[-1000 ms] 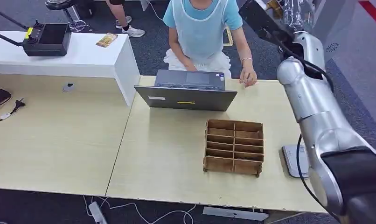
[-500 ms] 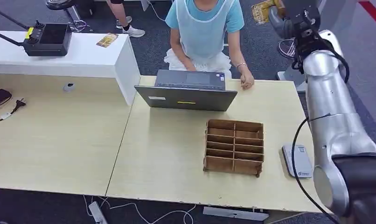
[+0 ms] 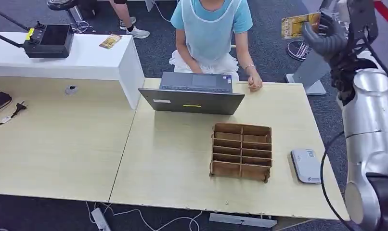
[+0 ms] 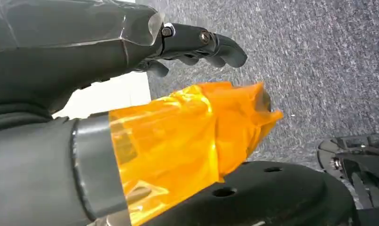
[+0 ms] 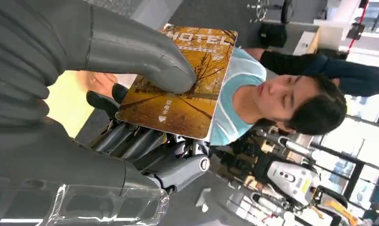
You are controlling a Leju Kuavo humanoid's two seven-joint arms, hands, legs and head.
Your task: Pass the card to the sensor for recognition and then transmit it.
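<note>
My right hand is raised high at the far right, beyond the table's right end, and grips a yellow hotel card. In the right wrist view the thumb presses the card against the fingers beneath it. The sensor, a flat grey-white reader, lies on the table's right edge, well below and nearer to me than the hand. My left hand hangs over grey carpet, its fingers loosely extended with nothing in them and its thumb wrapped in orange film.
A brown wooden divider box stands just left of the reader. An open laptop sits at the table's far side in front of a seated person. A white counter with a black device stands at the back left.
My right arm has swung from upper centre-right out to the far right, uncovering the reader. The card in the hand has come into clear view.
</note>
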